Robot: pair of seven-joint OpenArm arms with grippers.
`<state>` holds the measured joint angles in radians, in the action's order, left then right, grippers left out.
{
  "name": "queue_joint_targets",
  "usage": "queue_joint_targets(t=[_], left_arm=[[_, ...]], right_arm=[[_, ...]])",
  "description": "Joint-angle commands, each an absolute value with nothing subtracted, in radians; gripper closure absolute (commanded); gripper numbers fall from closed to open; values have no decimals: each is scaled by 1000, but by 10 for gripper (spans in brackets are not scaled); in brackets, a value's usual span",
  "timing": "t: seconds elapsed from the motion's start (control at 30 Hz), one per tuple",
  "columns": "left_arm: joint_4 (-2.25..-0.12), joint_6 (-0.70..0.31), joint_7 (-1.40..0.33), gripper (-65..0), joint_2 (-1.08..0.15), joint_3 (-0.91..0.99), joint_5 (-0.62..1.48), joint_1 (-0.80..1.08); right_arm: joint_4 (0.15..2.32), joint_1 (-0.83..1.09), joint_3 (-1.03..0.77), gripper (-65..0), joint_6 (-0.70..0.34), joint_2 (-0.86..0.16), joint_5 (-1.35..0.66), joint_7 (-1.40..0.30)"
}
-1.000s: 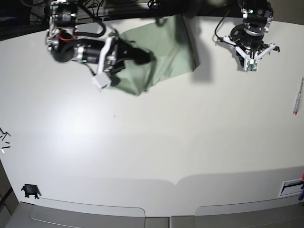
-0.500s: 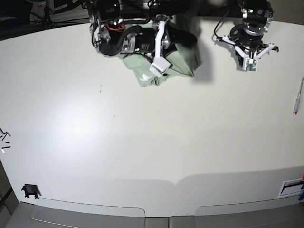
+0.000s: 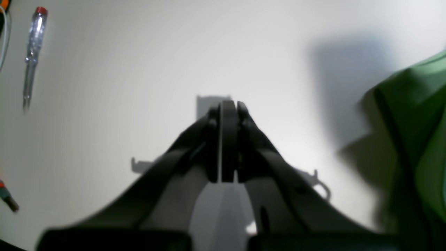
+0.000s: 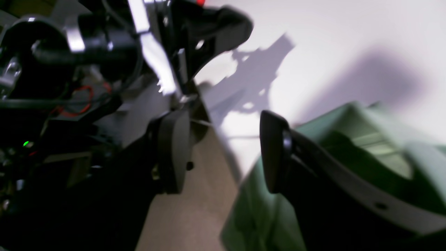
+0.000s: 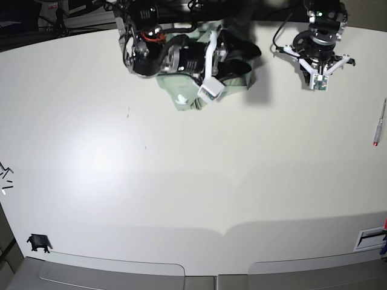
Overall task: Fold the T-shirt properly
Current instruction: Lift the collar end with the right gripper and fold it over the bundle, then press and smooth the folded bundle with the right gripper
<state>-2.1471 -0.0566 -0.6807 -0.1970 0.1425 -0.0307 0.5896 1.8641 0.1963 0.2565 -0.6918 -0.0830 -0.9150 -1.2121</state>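
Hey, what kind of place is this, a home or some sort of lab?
Probably a robotics lab or workshop: two robot arms work over a bare white table, a screwdriver lies at its edge, and the only household item is a T-shirt.

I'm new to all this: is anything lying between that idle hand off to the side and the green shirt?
Nothing visible. Between the left hand, closed above the table, and the T-shirt lies only bare tabletop. A screwdriver lies on the hand's other side.
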Motion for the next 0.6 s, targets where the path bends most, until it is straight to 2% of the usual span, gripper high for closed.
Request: queue_joint_targets(t=[0.0, 0.23, 0.33, 0.47, 0.57], left_arm=[[-2169, -53, -659, 0, -200, 144, -32, 591], [-2218, -60, -662, 0, -201, 144, -32, 613], [-2244, -65, -659, 0, -200, 144, -19, 615], [-2252, -79, -650, 0, -200, 144, 12, 615], [-2252, -79, -650, 0, -200, 144, 12, 615]], right_arm=[[1893, 167, 241, -305, -698, -80, -941, -1198], [1895, 44, -22, -305, -698, -82, -950, -1200], [1894, 17, -128, -305, -698, -107, -1044, -1205], [1894, 24, -152, -303, -698, -144, -1159, -1280], [1893, 43, -119, -303, -698, -144, -1171, -1290]])
